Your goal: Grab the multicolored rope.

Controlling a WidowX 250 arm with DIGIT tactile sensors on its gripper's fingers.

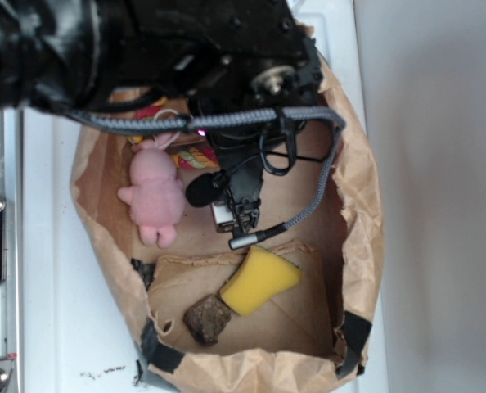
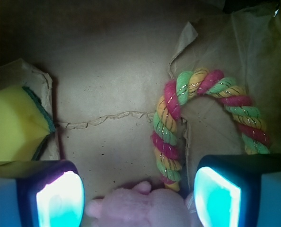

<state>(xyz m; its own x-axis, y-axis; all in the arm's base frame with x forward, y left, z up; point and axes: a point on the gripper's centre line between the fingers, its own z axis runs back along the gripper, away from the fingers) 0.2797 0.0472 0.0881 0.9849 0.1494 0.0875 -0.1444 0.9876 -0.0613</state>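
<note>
Everything lies in an open paper bag (image 1: 359, 164) resting on a white surface (image 1: 47, 270). The bunny (image 1: 154, 196) sits by the bag's left wall, about midway along it. The rope (image 1: 195, 156) lies just beyond the bunny toward the bag's upper end, mostly hidden under the arm (image 1: 145, 49) in the exterior view; in the wrist view it arcs beside the bunny's head. The sponge (image 1: 258, 280) lies near the bag's lower end, right of centre, with a brown block (image 1: 208, 318) touching its lower left corner. The gripper (image 1: 241, 214) hangs just right of the bunny, over the rope.
</note>
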